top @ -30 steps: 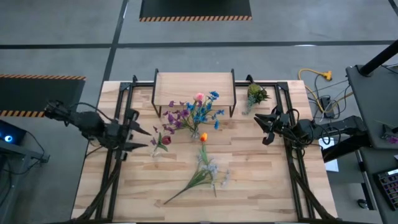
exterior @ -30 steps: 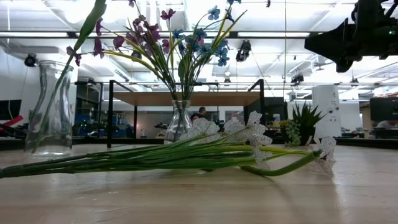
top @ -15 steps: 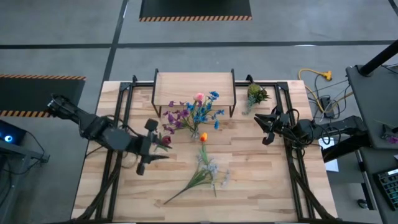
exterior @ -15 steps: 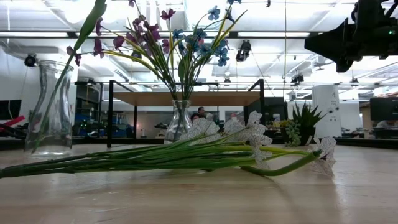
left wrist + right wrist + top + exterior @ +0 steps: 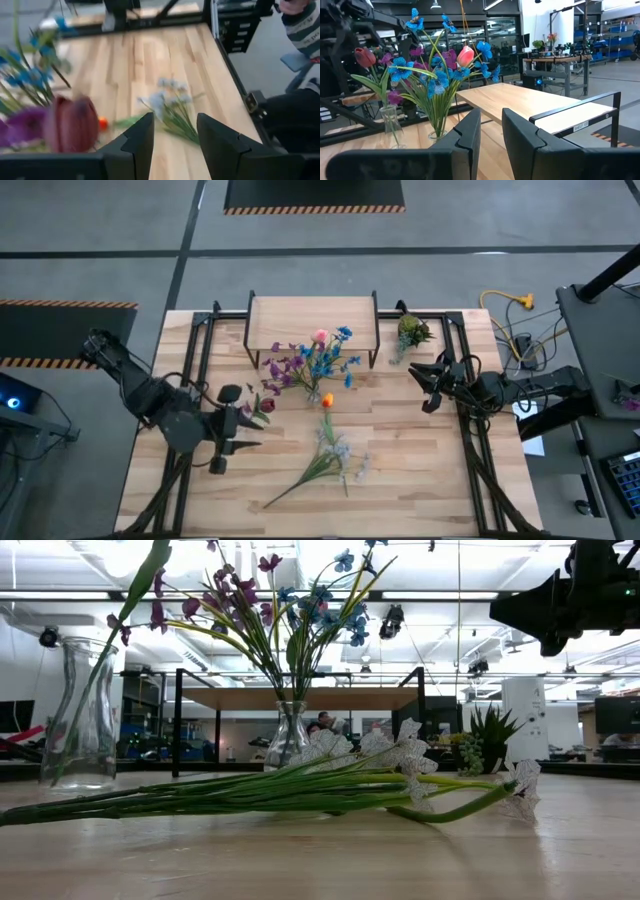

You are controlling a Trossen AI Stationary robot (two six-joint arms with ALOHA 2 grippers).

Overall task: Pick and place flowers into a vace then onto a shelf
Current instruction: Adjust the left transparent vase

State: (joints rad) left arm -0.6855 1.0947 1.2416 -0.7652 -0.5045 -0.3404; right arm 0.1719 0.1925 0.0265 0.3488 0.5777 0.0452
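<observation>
The left gripper [image 5: 232, 432] hangs with fingers apart and empty near the table's left side, beside a small vase [image 5: 256, 416] holding a dark red flower [image 5: 266, 406], likely lining up for the loose whitish flowers [image 5: 330, 456] lying mid-table. The right gripper [image 5: 428, 387] waits at the right edge, fingers slightly apart, empty. The shelf [image 5: 312, 322] stands at the far edge, bare.

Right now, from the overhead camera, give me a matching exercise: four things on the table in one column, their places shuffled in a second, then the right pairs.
Things:
1. shelf
2. whitish flowers
3. leafy sprig
4. dark red flower

Places:
A. lying flat on the near half of the table
B. in a small vase just ahead of the left claw
C. at the far edge, middle of the table
D. right of the shelf, near the far right corner

Pairs: 1-C, 2-A, 3-D, 4-B
</observation>
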